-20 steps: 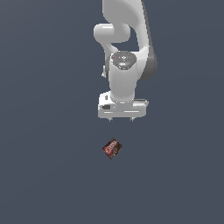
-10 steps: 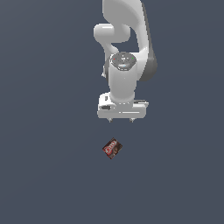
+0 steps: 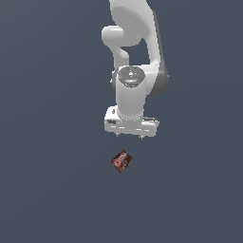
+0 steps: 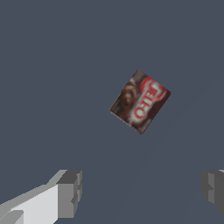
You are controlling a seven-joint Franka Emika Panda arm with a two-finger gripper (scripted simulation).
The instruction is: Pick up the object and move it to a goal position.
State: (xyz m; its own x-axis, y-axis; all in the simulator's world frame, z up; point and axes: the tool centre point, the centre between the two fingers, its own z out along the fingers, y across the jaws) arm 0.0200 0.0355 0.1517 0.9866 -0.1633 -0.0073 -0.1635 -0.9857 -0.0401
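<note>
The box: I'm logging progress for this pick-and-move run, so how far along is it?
Early stage. Done: nothing yet; the box lies flat on the grey surface, untouched. In hand: the end effector hangs above it, fingers spread wide and empty, the box off-centre between them in the wrist view. Left: align, descend, grasp, lift, carry to the goal, which no view shows.

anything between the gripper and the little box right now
Nothing. In both views only bare dark surface separates the open gripper from the small box; the wrist view shows the box lying clear of both fingers.
</note>
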